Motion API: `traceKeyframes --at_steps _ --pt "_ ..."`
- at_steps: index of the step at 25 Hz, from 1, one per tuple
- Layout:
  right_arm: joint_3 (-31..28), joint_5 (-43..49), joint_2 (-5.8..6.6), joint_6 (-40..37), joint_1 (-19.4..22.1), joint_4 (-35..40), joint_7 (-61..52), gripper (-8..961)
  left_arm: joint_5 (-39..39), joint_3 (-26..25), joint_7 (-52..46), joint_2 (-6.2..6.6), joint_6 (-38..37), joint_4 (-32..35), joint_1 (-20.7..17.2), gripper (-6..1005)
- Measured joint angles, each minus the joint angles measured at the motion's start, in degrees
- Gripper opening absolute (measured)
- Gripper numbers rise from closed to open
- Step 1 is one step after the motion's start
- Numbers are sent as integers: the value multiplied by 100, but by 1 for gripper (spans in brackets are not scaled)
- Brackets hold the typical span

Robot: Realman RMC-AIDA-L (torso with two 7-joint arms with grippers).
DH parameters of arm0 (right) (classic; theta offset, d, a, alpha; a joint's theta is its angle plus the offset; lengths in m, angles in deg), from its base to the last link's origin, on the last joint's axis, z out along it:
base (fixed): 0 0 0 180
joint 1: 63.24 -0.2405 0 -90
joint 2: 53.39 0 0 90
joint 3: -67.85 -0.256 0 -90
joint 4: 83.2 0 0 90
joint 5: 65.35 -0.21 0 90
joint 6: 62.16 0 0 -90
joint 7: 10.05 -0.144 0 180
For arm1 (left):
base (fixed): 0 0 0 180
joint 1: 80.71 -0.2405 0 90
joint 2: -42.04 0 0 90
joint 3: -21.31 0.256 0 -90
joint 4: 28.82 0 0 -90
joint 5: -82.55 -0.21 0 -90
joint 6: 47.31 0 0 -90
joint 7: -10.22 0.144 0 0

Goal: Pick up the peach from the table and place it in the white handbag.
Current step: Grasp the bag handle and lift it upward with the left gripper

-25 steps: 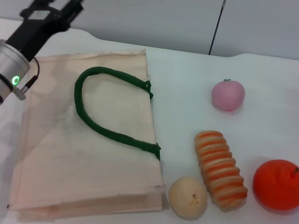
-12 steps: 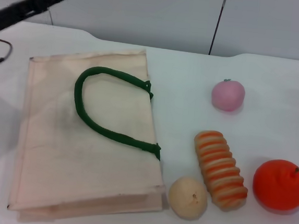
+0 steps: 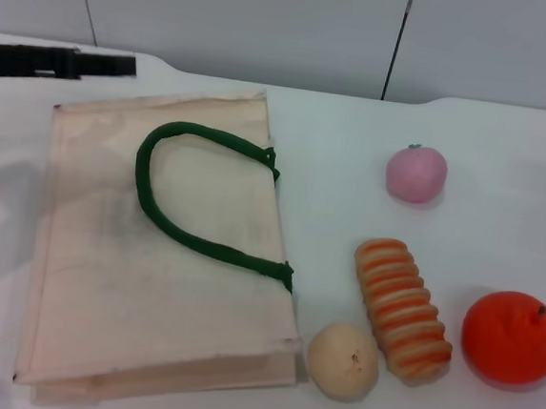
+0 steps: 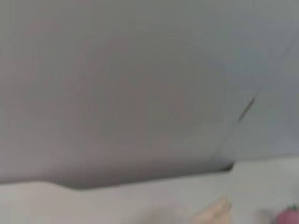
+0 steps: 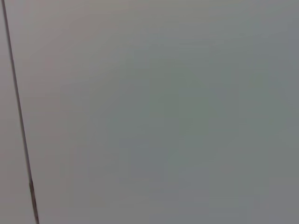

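Observation:
The small pink peach sits on the white table at the right rear, apart from everything else. The white handbag lies flat on the left half of the table, its dark green rope handle on top. My left gripper shows as a dark bar reaching in from the left edge, level above the bag's far corner and far from the peach. In the left wrist view a corner of the bag and a sliver of the peach show at the frame's edge. My right gripper is out of view.
A striped orange-and-cream bread roll, a beige-tan ball and a bright orange fruit lie at the front right. A grey wall runs behind the table's far edge. The right wrist view shows only wall.
My left arm has swung down and back off the bag's left side and now lies level at the far left edge. The bag and fruit have not moved.

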State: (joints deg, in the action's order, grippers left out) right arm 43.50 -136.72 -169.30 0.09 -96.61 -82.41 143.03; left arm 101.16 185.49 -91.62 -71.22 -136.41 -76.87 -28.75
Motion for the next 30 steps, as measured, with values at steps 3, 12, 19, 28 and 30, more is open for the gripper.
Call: traceKeyframes --at_steps 3,12,19,28,30 --pt "0 1 0 3 -8 -1 -1 881 -574 0 24 17 110 22 243 767" --pt "0 0 -2 15 -29 -15 -5 879 -1330 0 54 -17 839 523 504 775" --pt "0 -6 -2 15 -44 -25 -7 877 -1718 0 57 5 1360 1095 598 770" --pt "-9 -9 -2 27 -51 -37 -7 875 -1764 0 77 14 1952 1621 577 737" --pt "-9 -9 -2 30 -57 -42 -7 874 -1782 0 77 16 2038 1704 568 718"
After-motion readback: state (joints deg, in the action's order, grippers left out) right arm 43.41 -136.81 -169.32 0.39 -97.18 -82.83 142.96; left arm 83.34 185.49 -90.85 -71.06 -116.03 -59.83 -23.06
